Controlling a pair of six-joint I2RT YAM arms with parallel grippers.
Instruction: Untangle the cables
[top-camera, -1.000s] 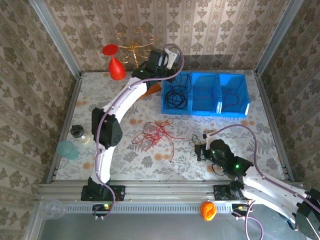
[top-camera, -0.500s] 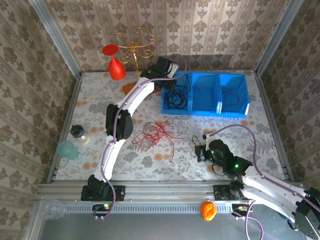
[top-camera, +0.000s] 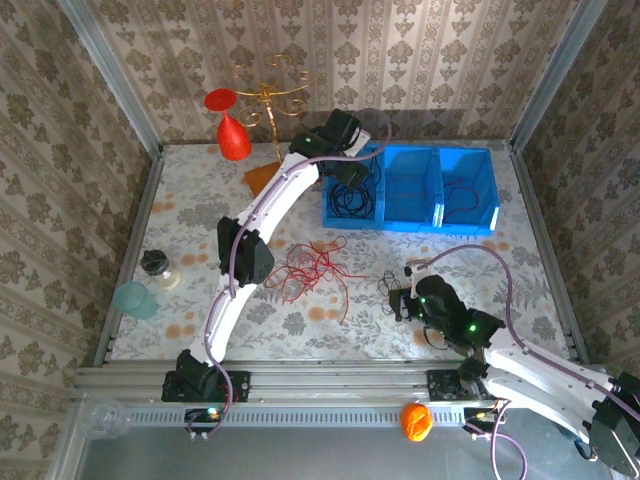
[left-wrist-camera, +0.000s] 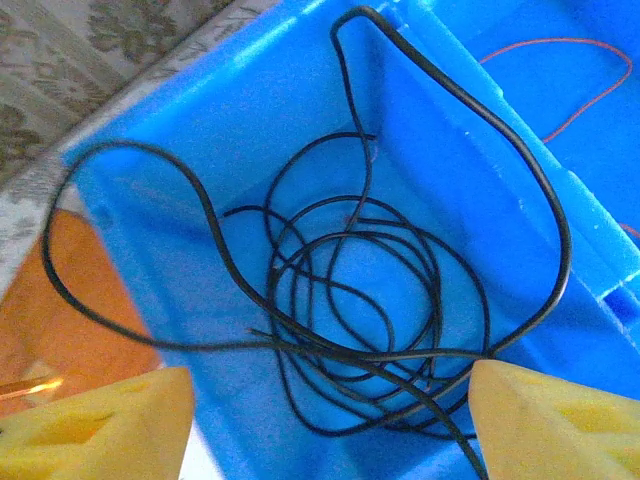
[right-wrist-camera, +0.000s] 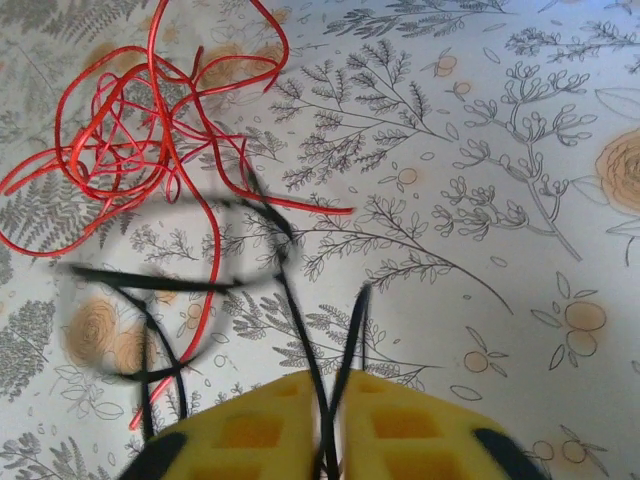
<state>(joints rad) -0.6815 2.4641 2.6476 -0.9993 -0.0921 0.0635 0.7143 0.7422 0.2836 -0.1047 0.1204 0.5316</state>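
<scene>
A black cable (left-wrist-camera: 360, 300) lies coiled in the left compartment of the blue bin (left-wrist-camera: 250, 100), with one loop draped over the divider. My left gripper (left-wrist-camera: 330, 430) hangs open just above it (top-camera: 350, 165), nothing between its yellow fingers (left-wrist-camera: 545, 420). A red cable tangle (top-camera: 312, 268) lies mid-table (right-wrist-camera: 130, 140). Another black cable (right-wrist-camera: 290, 260) runs from beside the tangle into my right gripper (right-wrist-camera: 335, 385), whose jaws stand nearly together with two strands pinched between them (top-camera: 400, 298). A thin red cable (top-camera: 462, 195) lies in the bin's right compartment.
The blue bin (top-camera: 410, 225) stands at the back right. An orange mat (top-camera: 265, 178) lies left of it, a red glass (top-camera: 232, 135) and a gold stand (top-camera: 270, 100) behind. A jar (top-camera: 155, 265) and a teal cup (top-camera: 135, 298) sit at the left edge.
My left gripper came down over the bin's left compartment and opened, letting the black cable drop in. The right arm has hardly moved.
</scene>
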